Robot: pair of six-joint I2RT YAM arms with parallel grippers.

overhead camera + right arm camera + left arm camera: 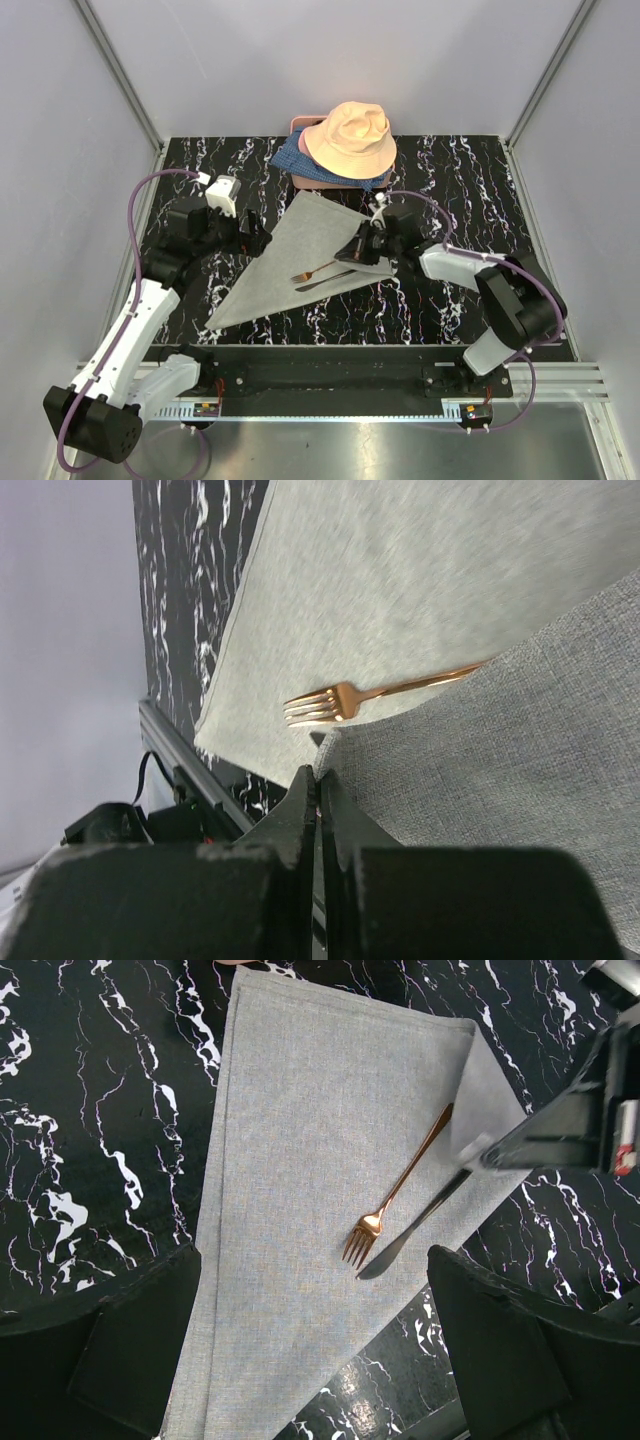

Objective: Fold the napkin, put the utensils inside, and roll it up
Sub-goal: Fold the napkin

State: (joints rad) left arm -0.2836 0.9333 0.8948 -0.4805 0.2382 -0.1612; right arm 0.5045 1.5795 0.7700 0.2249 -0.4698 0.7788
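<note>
Right hand (318, 785) pinched shut on the napkin (265, 270) flap, centre-right of the top view, with the edge lifted over the handles of the copper fork (395, 1195) and knife (415, 1232). Left hand (258, 237) wide, holding nothing, at the napkin's left edge. Risk: dragging the flap across nudges the utensils out of line or off onto the bench (450, 180); a thin pinch could slip, flap drops short

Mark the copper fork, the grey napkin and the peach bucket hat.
copper-coloured metal fork (400, 1185), left wrist view, mid-handle.
light-grey cloth napkin (290, 1140), left wrist view, bare middle of cloth.
peach fabric bucket hat (352, 135), top external view, crown.
</note>
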